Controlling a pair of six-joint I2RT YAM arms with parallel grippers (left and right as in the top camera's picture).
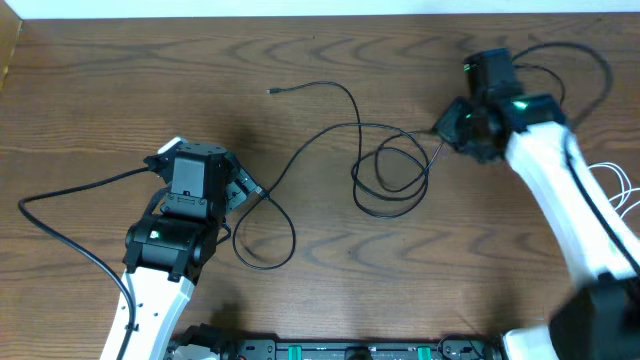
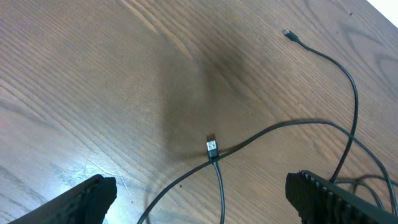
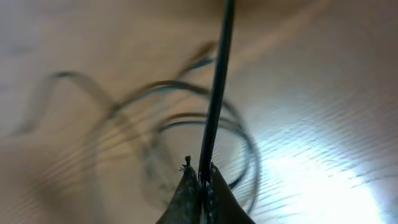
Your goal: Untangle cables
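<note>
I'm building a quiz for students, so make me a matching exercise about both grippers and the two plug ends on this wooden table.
1 black left gripper
2 black right gripper
3 silver-tipped USB plug
4 small black plug end

A shut on a thin black cable
B open
C alone, away from both grippers
D beside the open gripper

Pairs: 1-B, 2-A, 3-D, 4-C

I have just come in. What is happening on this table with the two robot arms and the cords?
Two arms are working on thin black cables lying on a wooden table. The right gripper is shut on a black cable, right beside a bunch of overlapping loops. The left gripper is open, close to a USB plug that lies on the table, and it holds nothing. The loops are not yet pulled apart.
</note>
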